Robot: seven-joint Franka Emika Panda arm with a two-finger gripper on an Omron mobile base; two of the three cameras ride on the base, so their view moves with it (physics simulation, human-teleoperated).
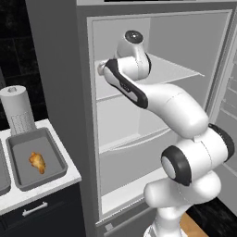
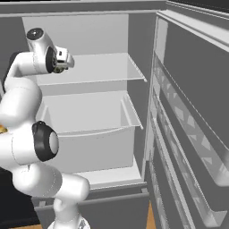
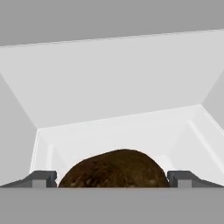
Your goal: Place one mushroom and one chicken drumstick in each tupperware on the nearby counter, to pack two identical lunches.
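The open fridge (image 2: 96,107) leaves wide bare room on its upper shelf (image 2: 91,68) and in the drawer (image 2: 89,118) below. In the hand view a brown rounded thing, perhaps a mushroom (image 3: 113,168), is held between the gripper's (image 3: 113,178) fingertips. The door racks (image 2: 188,134) crowd the right side. Left, the fridge wall (image 1: 60,69) separates the counter (image 1: 41,192).

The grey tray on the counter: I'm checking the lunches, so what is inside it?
The grey tray on the counter holds one golden chicken drumstick, lying on its floor. No mushroom shows in it. Nothing covers its inside.
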